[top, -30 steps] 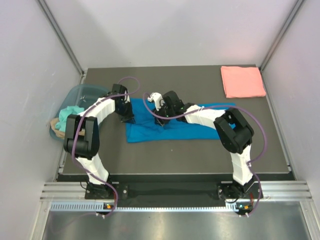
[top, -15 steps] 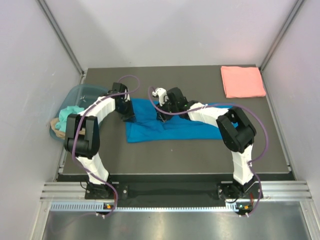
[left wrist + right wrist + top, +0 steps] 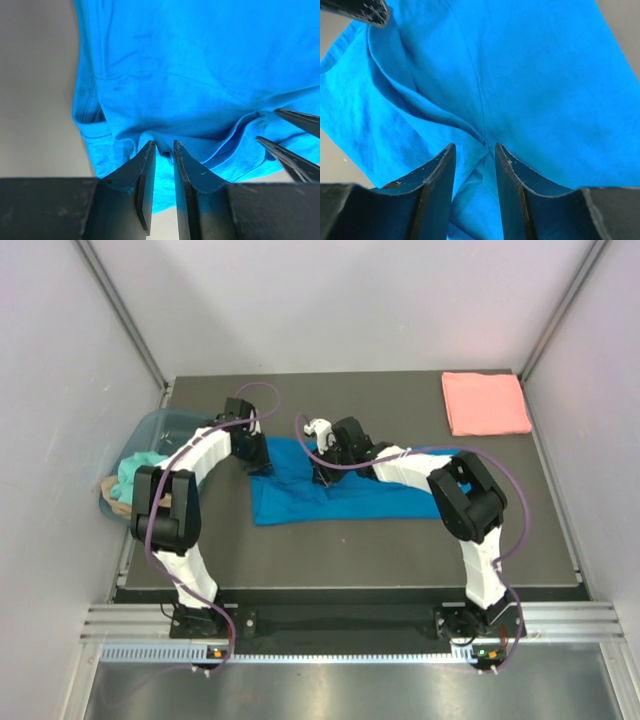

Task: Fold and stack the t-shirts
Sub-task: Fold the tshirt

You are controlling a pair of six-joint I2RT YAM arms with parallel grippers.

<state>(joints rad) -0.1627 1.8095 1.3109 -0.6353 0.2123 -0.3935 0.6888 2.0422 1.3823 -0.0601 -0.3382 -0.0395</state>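
The table (image 3: 350,550) carries the blue shirt (image 3: 350,500), spread out at centre. The pink shirt (image 3: 485,403) lies folded at 1 o'clock, close to it. My left claw (image 3: 164,148) stands slightly parted at the blue shirt's 10 o'clock corner. My right claw (image 3: 475,147) straddles a crease near its 12 o'clock edge; I cannot tell whether it grips.

a translucent blue-grey plastic tub (image 3: 170,425) is sitting at the left edge of the dark grey desk (image 3: 350,550), toward the far side. a teal cloth (image 3: 135,472) is bunching up inside it, crowding its near rim, with something tan (image 3: 108,488) lying just beside that cloth. a slotted metal rail (image 3: 340,625) is running along the desk's near edge.
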